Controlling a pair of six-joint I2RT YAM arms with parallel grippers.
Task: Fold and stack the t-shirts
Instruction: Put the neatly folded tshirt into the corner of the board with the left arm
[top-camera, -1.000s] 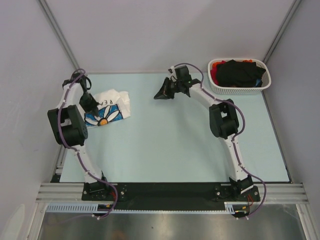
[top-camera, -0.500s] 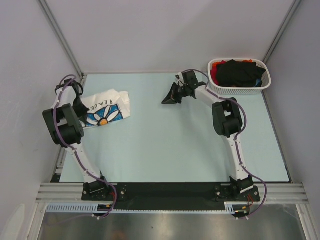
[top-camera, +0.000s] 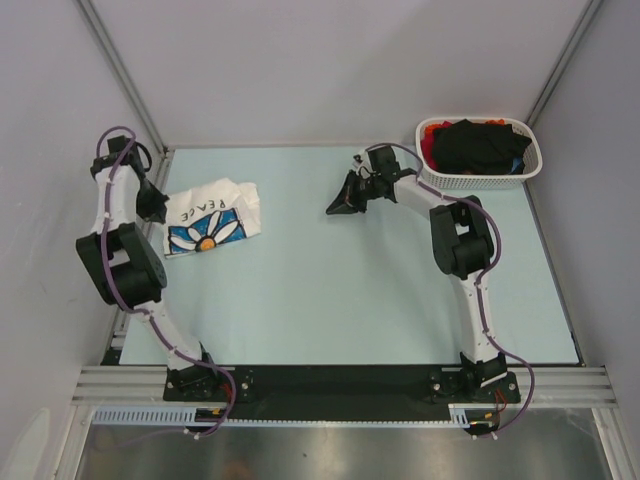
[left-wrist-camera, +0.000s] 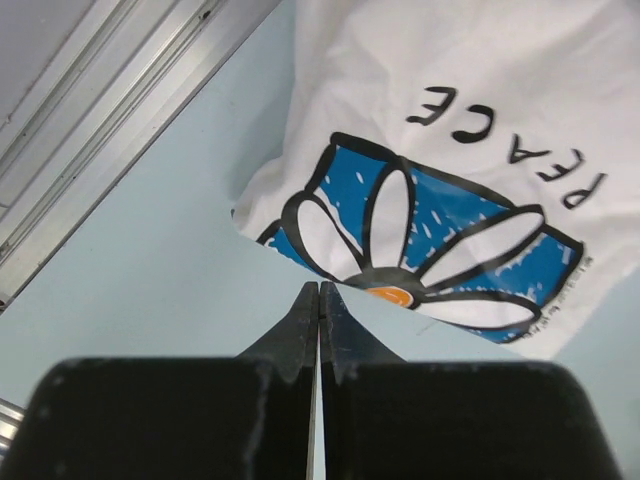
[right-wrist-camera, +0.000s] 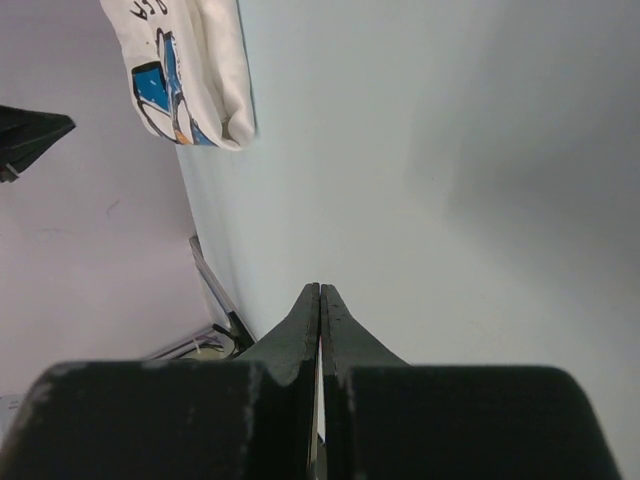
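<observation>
A white t-shirt (top-camera: 212, 218) lies folded into a compact, slightly rumpled bundle at the far left of the pale blue table (top-camera: 350, 290), close to the left edge. Its upper face shows a blue square print with a large white daisy, black-outlined with an orange centre, and the black word PEACE beside it. Well apart, at the far right, a black shirt (top-camera: 480, 145) sits heaped and unfolded in a white basket (top-camera: 480, 181), with a red shirt (top-camera: 427, 140) showing beneath it at the basket's left end.

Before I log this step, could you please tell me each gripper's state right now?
Left gripper: closed, holding nothing.
Right gripper: closed, holding nothing.
</observation>
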